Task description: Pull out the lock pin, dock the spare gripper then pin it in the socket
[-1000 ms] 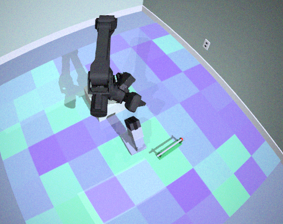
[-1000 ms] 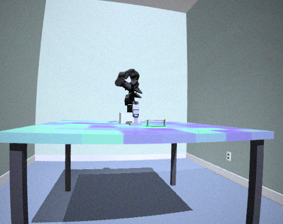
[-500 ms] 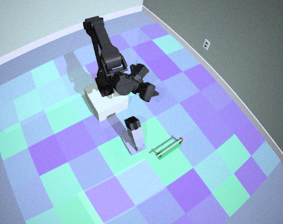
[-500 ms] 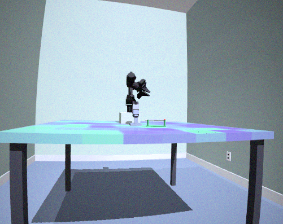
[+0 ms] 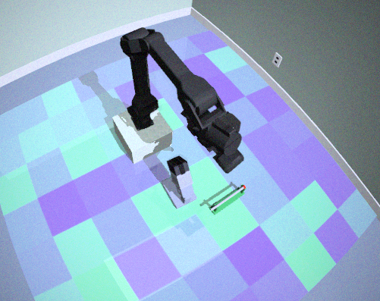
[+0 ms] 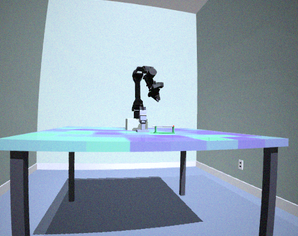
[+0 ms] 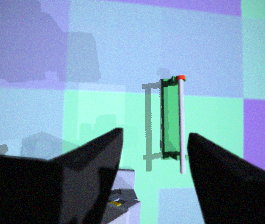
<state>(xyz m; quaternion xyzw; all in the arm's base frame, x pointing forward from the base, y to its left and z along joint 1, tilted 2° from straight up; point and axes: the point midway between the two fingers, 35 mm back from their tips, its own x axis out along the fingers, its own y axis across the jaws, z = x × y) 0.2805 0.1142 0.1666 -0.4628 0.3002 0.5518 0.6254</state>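
Observation:
The lock pin [image 5: 227, 198] [image 6: 163, 126] [image 7: 181, 125], a pale rod with a red head, lies across the two posts of a green rack [image 5: 231, 202] [image 6: 165, 132] [image 7: 171, 120]. Beside the rack stands an upright pale grey piece [image 5: 184, 181] [image 6: 143, 113] [image 7: 126, 176] on a flat foot, with a dark top [image 5: 177, 164] [image 6: 143, 108]. I cannot tell which parts of it are mount, socket or spare gripper. My gripper [image 5: 230, 165] [image 6: 158, 100] [image 7: 155, 137] is partly open and empty, pointing down, high above the table near the rack's red-headed end.
The arm's base stands on a pale block [image 5: 159, 130] [image 6: 131, 124], behind the upright piece. The checkered table top [image 5: 250, 256] [image 6: 104, 142] carries everything. Shadows of the rack and arm fall across it. Walls stand beyond the table.

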